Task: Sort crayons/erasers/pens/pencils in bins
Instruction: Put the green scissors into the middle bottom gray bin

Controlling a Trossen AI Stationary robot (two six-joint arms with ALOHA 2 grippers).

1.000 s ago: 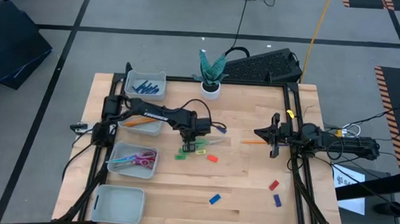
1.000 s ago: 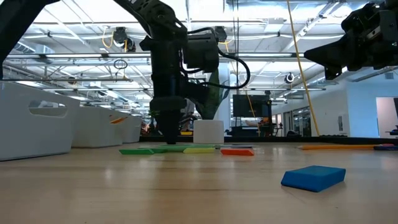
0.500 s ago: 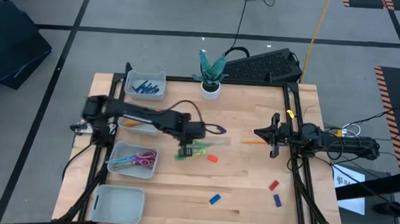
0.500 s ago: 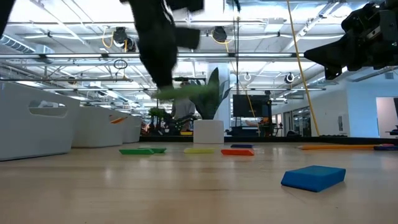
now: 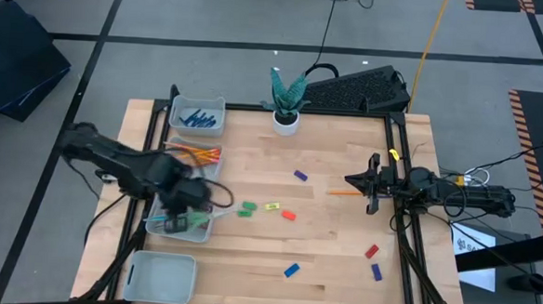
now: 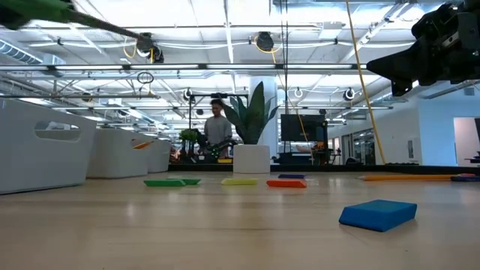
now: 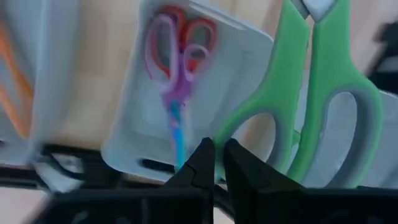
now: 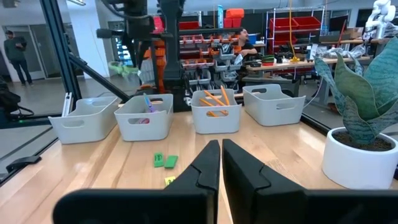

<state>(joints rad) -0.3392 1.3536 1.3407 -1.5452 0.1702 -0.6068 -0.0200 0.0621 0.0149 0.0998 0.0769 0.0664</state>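
My left gripper [image 5: 180, 220] hangs over the third pale bin [image 5: 202, 230] from the far end of the left row, shut on green-handled scissors [image 7: 317, 106]. Pink and blue scissors [image 7: 177, 74] lie in that bin. The far bin [image 5: 199, 117] holds dark pens and the one beside it [image 5: 197, 156] holds orange pencils. Green [image 5: 248, 209], yellow [image 5: 271, 207] and red [image 5: 289, 214] erasers lie mid-table. One orange pencil [image 5: 342, 191] lies just off my right gripper [image 5: 374, 185], which is shut and holds nothing. My left gripper pinches one green handle ring [image 7: 235, 132] of the scissors between its two fingers, from above. The scissors are lifted clear over the bin, handles by the fingers, with the blades reaching right toward the mid-table erasers.
The nearest bin [image 5: 162, 277] on the left holds nothing. A purple eraser [image 5: 300, 175], a blue one [image 5: 291, 270], and a red and blue pair [image 5: 374, 261] lie scattered. A white plant pot [image 5: 286, 121] and a black wedge-shaped case stand at the far edge.
My left gripper has lifted the green scissors off mid-table, beside the erasers, and carried them toward the table's left and near edges. They now hang over the scissors bin. The erasers stay where they lay.
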